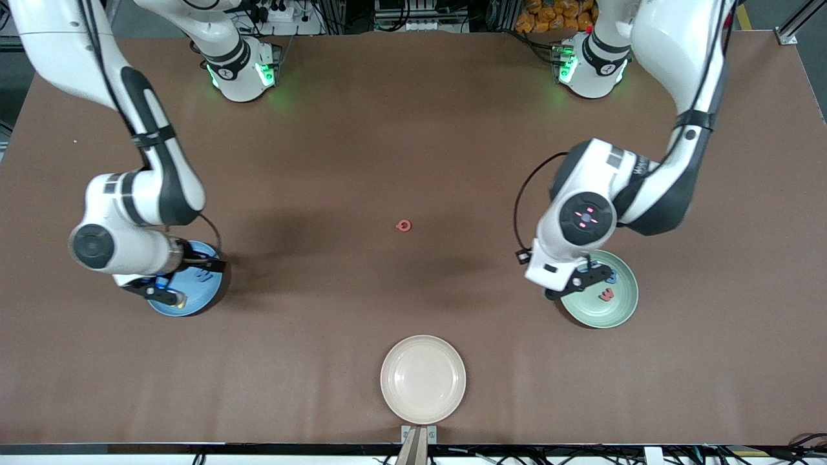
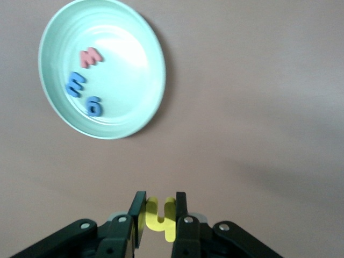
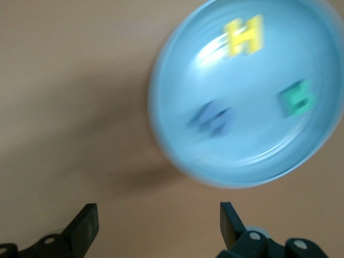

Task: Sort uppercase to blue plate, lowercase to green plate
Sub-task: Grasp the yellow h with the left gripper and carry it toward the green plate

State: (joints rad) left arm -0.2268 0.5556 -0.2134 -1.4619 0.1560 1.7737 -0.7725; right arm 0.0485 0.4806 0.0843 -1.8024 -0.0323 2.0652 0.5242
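Observation:
My left gripper [image 2: 159, 203] is shut on the yellow h [image 2: 160, 219] and holds it above the table beside the green plate [image 2: 129, 64]. That plate holds the red w [image 2: 90, 57], the blue m [image 2: 76, 84] and the blue rounded letter [image 2: 94, 106]. My right gripper [image 3: 156, 217] is open and empty, up beside the blue plate [image 3: 258, 145], which holds the yellow H [image 3: 245, 35], the teal R [image 3: 296, 98] and the blue W [image 3: 212, 117]. The red Q [image 1: 404, 225] lies on the table's middle, between the blue plate [image 1: 194, 307] and the green plate [image 1: 597, 316].
A beige plate [image 1: 423, 379] with nothing in it sits near the front edge, nearer the front camera than the red Q. The brown table top [image 1: 400, 142] lies bare between the two arm bases.

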